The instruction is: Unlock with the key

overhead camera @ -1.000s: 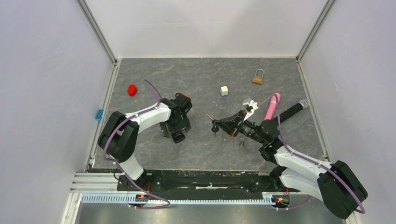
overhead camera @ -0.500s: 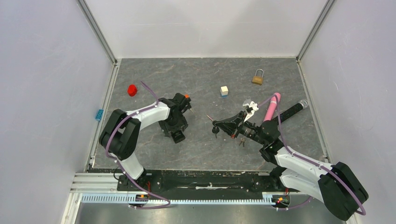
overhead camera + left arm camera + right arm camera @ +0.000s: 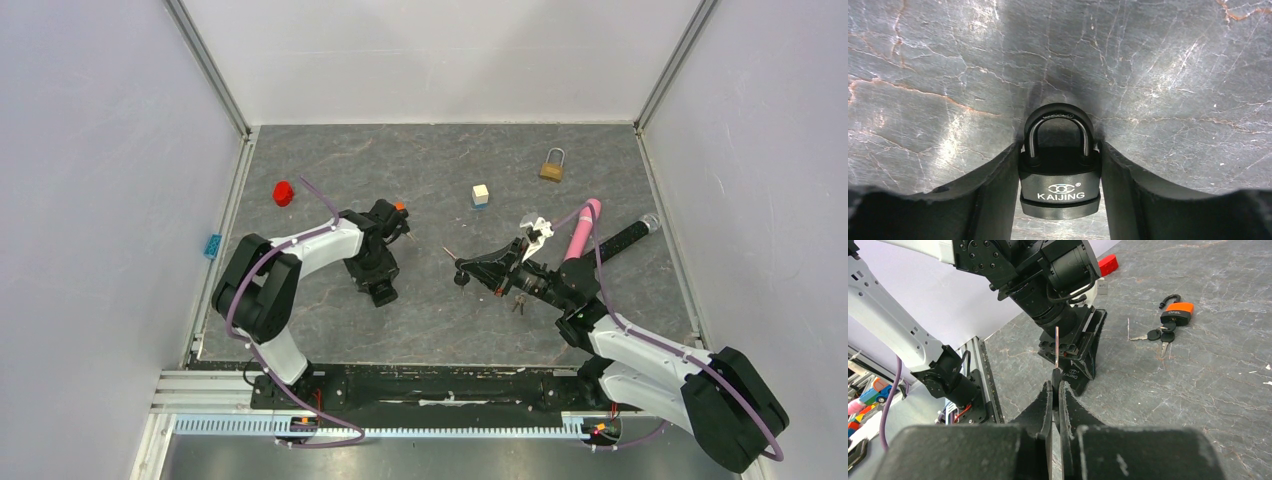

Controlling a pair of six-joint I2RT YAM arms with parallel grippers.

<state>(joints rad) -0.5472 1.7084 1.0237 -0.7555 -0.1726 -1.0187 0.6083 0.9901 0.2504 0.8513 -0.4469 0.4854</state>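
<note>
Compared with a second earlier, the left gripper had partly closed, its arm barely moving, while the right arm had hardly shifted. The left gripper (image 3: 1060, 150) was closing on the black padlock (image 3: 1060, 187), a finger at each side of the body and its base touching the grey table (image 3: 440, 160). The padlock stood left of centre on the table. It was matt black with "KAIJING" in white on its face, and its steel shackle, capped in black, was seated in the body. The right gripper (image 3: 1055, 387) pinched the key (image 3: 1056, 347) tightly, the thin blade sticking out beyond the fingertips and pointing toward the padlock, apart from it. An orange padlock (image 3: 1177, 311) with spare keys lay beyond.
</note>
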